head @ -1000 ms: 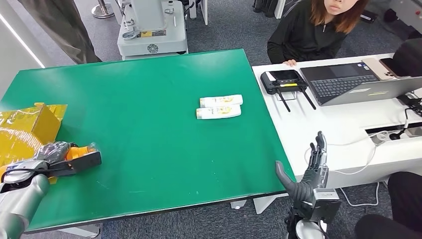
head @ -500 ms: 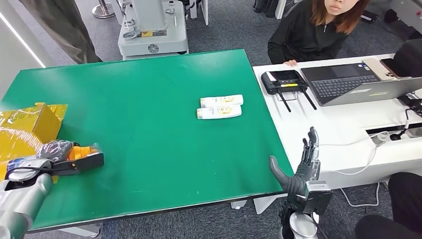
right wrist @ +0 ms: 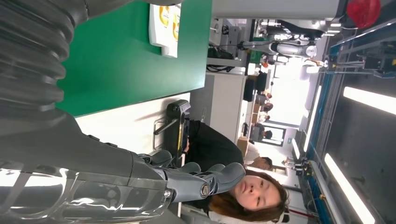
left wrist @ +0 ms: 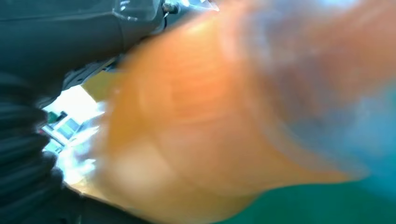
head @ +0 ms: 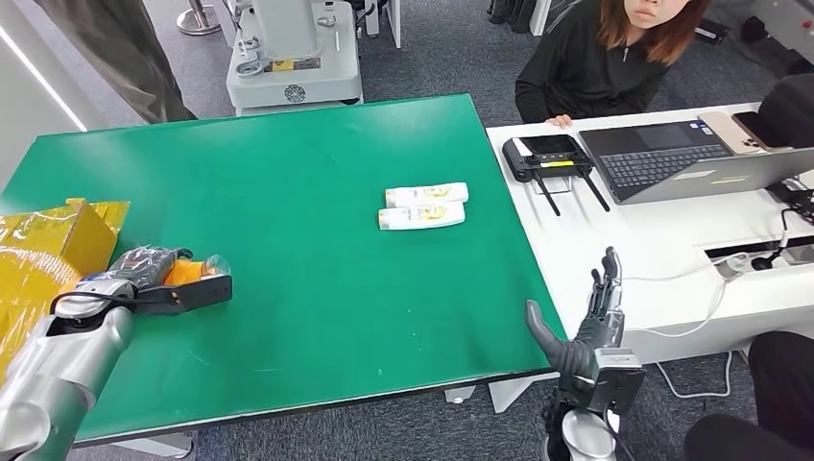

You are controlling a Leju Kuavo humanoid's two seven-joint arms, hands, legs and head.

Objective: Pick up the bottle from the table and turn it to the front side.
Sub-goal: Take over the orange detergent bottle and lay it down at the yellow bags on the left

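**Entry: orange bottle, held over green table**

Item: orange bottle (head: 184, 270), clear-wrapped, grasped by the left hand (head: 144, 267) low over the green table (head: 288, 173), at the near-left part of the cloth, just beside the yellow packaging (head: 48, 252) at the table's left edge. In the left wrist view the bottle (left wrist: 196, 135) was a close orange blur; which face was turned up could not be told.

Left hand: clenched around the bottle, a dark flat part jutting past it toward the table's middle.

Right hand (head: 587, 322): released, fingers spread and pointing up, off the table's near-right corner, holding nothing.

Also on the table: two white tubes (head: 424, 206), side by side and touching, right of the table's centre, well apart from the bottle.

Beyond the table's right edge: a white desk (head: 614, 240) with a laptop (head: 691, 158); a person (head: 600, 67) seated behind it.

Handling note, as a judgement: the turn was best done slowly by wrist rotation, bottle kept clear of the cloth and the packaging, grip firm, since the wrap looked slippery.
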